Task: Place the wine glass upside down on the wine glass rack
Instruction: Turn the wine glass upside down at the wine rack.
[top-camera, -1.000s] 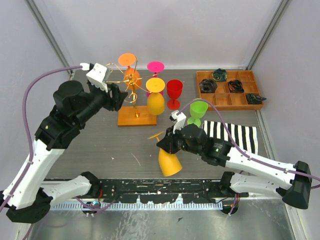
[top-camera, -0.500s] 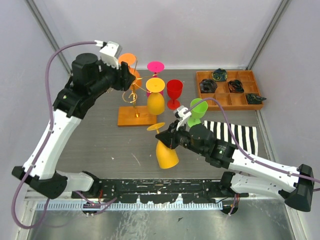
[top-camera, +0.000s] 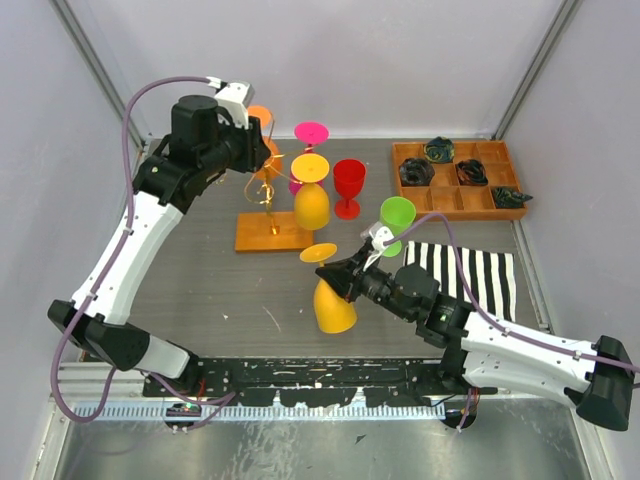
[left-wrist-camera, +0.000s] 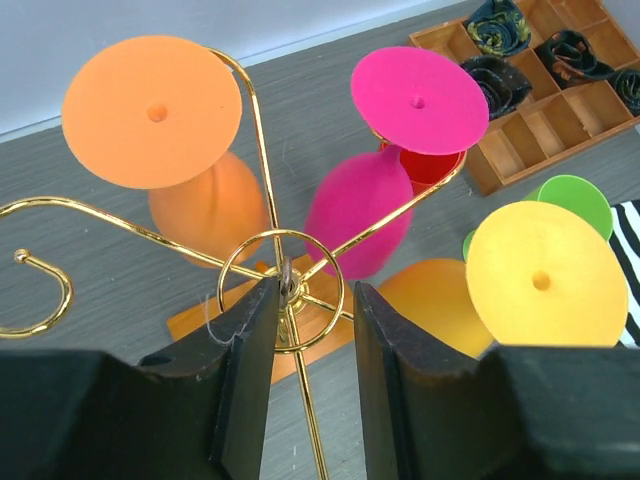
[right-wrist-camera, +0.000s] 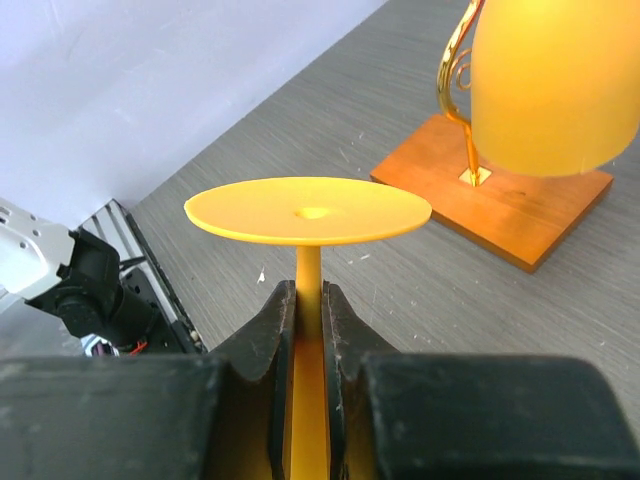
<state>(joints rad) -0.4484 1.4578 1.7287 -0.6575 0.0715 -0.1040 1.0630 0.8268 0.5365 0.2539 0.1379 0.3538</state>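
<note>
Left jaws stand apart above the rack (top-camera: 262, 238), straddling its centre ring and gripping nothing. An orange glass (left-wrist-camera: 152, 112), a pink glass (left-wrist-camera: 418, 100) and a yellow glass (left-wrist-camera: 545, 275) hang upside down from its arms. Right jaws pinch the stem of the wine glass (top-camera: 335, 303), foot up, bowl down, near the rack's base, not on the rack

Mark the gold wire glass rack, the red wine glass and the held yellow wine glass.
gold wire glass rack (top-camera: 256, 240): top view, wooden base.
red wine glass (top-camera: 349, 180): top view, bowl.
held yellow wine glass (right-wrist-camera: 308, 210): right wrist view, foot disc.
</note>
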